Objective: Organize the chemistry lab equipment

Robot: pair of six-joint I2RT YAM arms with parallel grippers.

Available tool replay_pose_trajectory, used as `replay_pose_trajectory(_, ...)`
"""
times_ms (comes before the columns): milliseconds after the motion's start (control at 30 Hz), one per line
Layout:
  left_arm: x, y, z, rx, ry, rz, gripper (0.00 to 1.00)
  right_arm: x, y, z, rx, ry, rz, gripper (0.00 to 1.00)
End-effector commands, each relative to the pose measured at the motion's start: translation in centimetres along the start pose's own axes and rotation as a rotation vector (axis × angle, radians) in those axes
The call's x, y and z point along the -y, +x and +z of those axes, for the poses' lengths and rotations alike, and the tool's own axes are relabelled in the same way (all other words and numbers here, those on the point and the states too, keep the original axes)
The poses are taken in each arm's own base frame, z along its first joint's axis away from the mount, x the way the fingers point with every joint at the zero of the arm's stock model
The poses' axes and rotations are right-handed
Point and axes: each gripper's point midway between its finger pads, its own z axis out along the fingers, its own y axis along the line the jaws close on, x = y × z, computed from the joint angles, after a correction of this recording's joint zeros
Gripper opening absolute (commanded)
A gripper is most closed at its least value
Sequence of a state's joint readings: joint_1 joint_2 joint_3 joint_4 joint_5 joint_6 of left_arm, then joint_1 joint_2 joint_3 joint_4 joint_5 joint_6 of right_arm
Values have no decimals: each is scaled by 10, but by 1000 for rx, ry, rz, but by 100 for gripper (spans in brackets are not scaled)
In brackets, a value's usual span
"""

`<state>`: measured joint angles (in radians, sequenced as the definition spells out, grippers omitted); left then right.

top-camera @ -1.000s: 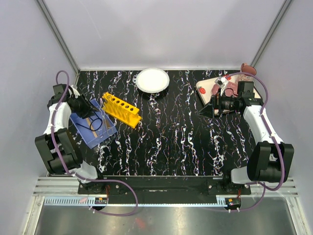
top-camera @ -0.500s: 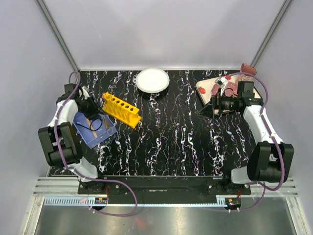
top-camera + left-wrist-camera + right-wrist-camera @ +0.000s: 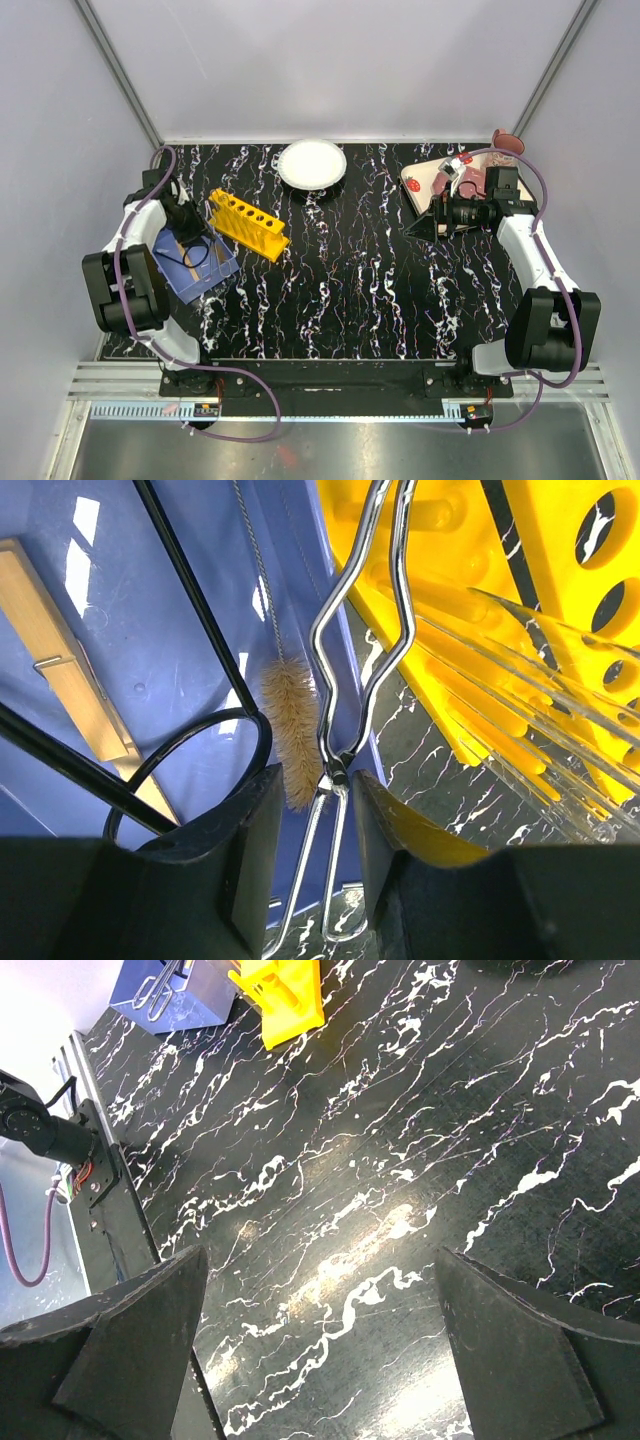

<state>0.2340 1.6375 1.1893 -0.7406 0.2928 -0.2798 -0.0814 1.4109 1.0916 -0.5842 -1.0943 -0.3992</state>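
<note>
A blue tray point(image 3: 218, 268) at the left holds a short brown brush point(image 3: 293, 715), a pale wooden stick point(image 3: 65, 670), a thin black rod with a ring point(image 3: 190, 610) and chrome wire tongs point(image 3: 345, 660). The yellow rack point(image 3: 250, 224) lies beside it, with slender clear tubes point(image 3: 540, 710) in it. My left gripper point(image 3: 192, 240) is low over the tray. In its wrist view the left gripper point(image 3: 318, 780) is open, with its jaws on either side of the tongs' handles. My right gripper point(image 3: 412, 228) is open and empty above bare table point(image 3: 320, 1252).
A round white plate point(image 3: 312, 163) sits at the back middle. A strawberry-printed tray point(image 3: 422, 182) with a pink cup point(image 3: 507, 142) is at the back right, behind the right arm. The right wrist view shows the rack point(image 3: 285, 995) and blue tray point(image 3: 180, 990) far off.
The left arm has swung its elbow and wrist to the right and the gripper has settled over the blue tray around the tongs. The right arm has not moved.
</note>
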Motion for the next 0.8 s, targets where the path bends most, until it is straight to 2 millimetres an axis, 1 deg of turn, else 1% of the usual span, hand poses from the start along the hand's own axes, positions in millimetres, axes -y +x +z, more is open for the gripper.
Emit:
replay_pose_trajectory(0,2,-13,0,25,-22,43,40,-3,-8,-3,17,-21,-27,100)
replay_pose_trajectory(200,-2,-10,2,14,-44,41,39,-3,-8,-3,16,-22,-24,100)
replay_pose_trajectory(267,-7,-12,1,27,-71,32,35,-4,-8,-3,16,-23,-24,100)
replay_pose_trajectory(400,-11,-15,-1,46,-98,7,31,-3,-8,-4,17,-22,-25,100)
replay_pose_trajectory(533,-11,-21,-4,80,-117,-10,29,-4,-8,-4,19,-25,-26,100)
replay_pose_trajectory(767,-16,-33,-13,129,-150,-35,29,-4,-8,-5,18,-28,-28,100)
